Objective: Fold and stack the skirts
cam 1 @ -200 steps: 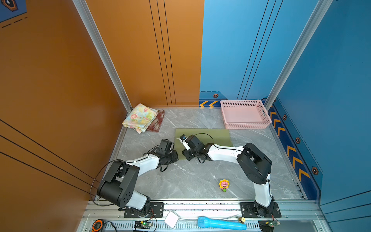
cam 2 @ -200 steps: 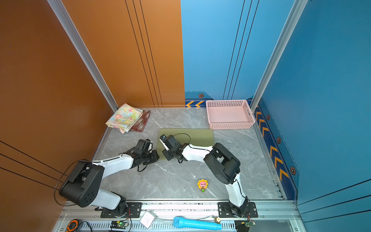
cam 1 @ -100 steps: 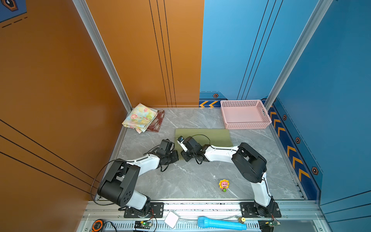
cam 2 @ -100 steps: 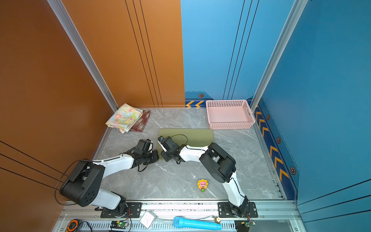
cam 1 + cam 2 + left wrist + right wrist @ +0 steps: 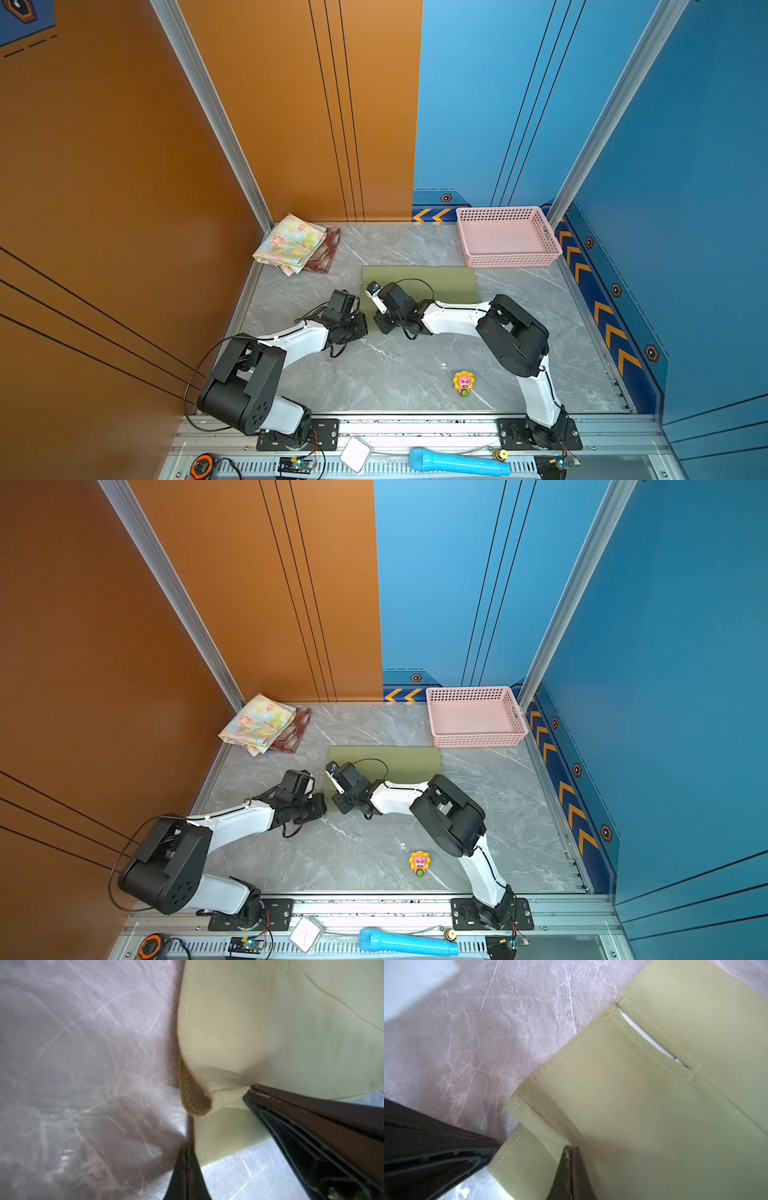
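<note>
Green cloth lay in the middle. The plain olive green skirt [image 5: 432, 280] of soft cloth was spread on the grey marble desk [image 5: 395, 374], toward the far side. Both arms reached to its near left corner. The left gripper [image 5: 364, 323] and the right gripper [image 5: 379, 325] sat just beside each other there.

In the left wrist view, the jaws of the left gripper [image 5: 187, 1152] were closed tight on the edge of the olive green skirt [image 5: 270, 1022]. No gap showed between them. In the right wrist view, the jaws of the right gripper [image 5: 571, 1152] were closed too. They pinched a small fold of the same cloth, just in from the stitched hem. The corner was lifted a little and curled over. The rest of the skirt lay flat.

In the far left corner, the folded pastel floral skirt with pink flowers [image 5: 291, 243] lay on top of the red plaid skirt [image 5: 326, 253], which peeked out at one side. Both were well apart from the green one. The pink plastic basket with holes [image 5: 509, 261] stood in the far right corner, just beside the olive green skirt. A small yellow flower toy [image 5: 464, 382] stood near the front of the desk.
</note>
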